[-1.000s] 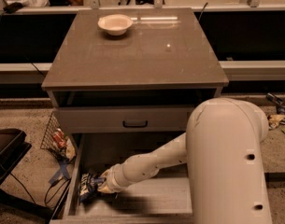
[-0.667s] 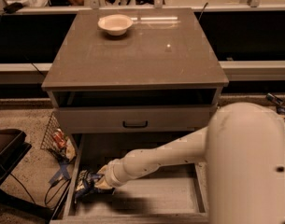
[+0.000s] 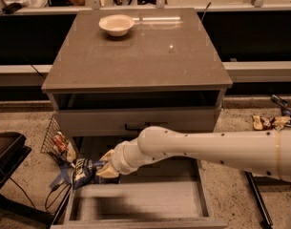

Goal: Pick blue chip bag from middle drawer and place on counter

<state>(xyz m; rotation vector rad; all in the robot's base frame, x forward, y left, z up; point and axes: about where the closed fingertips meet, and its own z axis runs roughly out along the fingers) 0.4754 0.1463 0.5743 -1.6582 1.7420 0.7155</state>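
Smooth grey-brown square slab worktop (image 3: 135, 56); wide grey middle drawer (image 3: 183, 194) open under its front edge. Small shiny blue foil chip bag (image 3: 85, 170), below the front-left corner by the drawer's left wall: probably light, crinkly, slippery; best pinched at a crimped edge. Gripper (image 3: 107, 165) touches the bag; it is clamped.

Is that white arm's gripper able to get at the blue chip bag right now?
Probably yes: the gripper is right against the blue chip bag at the left edge of the open middle drawer, with nothing between them.
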